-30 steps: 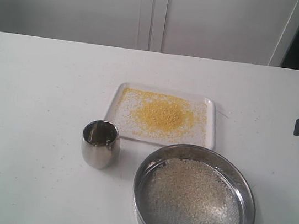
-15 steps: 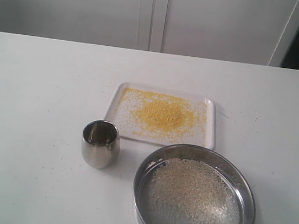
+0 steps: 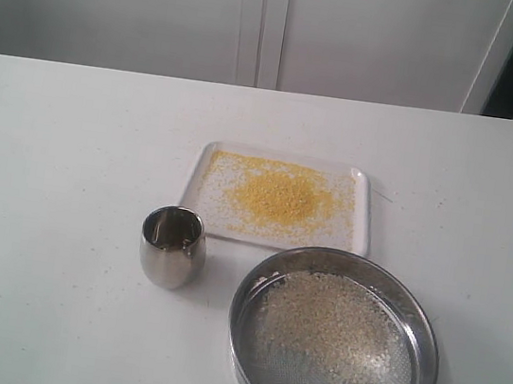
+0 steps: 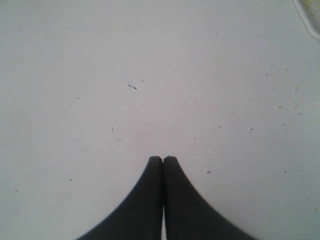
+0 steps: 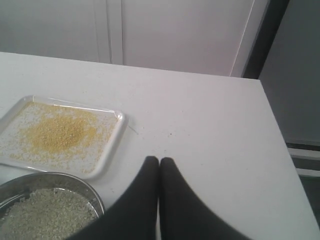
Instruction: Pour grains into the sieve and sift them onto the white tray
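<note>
My left gripper (image 4: 163,159) and right gripper (image 5: 159,160) are closed, empty; the sieve (image 3: 347,260) sits lower right in the wide shot, probably nearer my right.

Exterior view: tray (image 3: 365,217) sits mid-table (image 3: 68,175), long side across. One batch of grains (image 3: 279,198) lies heaped at its centre, with strays scattered out toward the rim. Sieve (image 3: 343,259) sits in front of the tray, offset right, its far rim just beside the tray's near edge. More grains (image 3: 328,326) lie in the sieve, mostly over the far and middle mesh. Cup (image 3: 172,247) stands upright left of the sieve, just in front of the tray's near-left corner.
</note>
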You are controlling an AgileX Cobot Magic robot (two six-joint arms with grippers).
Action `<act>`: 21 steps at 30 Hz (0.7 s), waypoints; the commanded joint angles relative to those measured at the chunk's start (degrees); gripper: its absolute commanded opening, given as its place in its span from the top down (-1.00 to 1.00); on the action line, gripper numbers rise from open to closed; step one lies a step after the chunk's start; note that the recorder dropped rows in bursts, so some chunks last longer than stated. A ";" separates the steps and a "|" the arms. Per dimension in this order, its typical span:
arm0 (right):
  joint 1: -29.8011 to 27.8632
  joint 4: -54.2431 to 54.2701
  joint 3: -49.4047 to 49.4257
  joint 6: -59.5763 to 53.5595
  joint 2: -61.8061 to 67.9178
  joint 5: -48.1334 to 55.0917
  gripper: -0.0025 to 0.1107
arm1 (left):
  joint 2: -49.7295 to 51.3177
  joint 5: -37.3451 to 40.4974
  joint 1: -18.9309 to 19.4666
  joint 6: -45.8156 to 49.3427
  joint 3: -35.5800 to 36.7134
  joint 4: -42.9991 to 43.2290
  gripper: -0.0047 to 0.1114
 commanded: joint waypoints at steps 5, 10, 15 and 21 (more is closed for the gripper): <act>-0.66 -1.71 0.31 -0.65 -1.97 -0.67 0.96 | -0.23 0.43 -0.37 -0.13 0.52 -0.13 0.92; -0.66 -1.71 2.37 -0.65 -5.74 -2.63 0.96 | -0.23 0.43 -0.37 -0.13 0.52 -0.13 0.92; -0.66 -1.71 7.91 -0.65 -10.51 -3.95 0.96 | -0.23 0.43 -0.37 -0.13 0.52 -0.13 0.92; -0.66 -1.71 15.21 -0.65 -15.79 -3.95 0.96 | -0.23 0.43 -0.37 -0.13 0.52 -0.13 0.92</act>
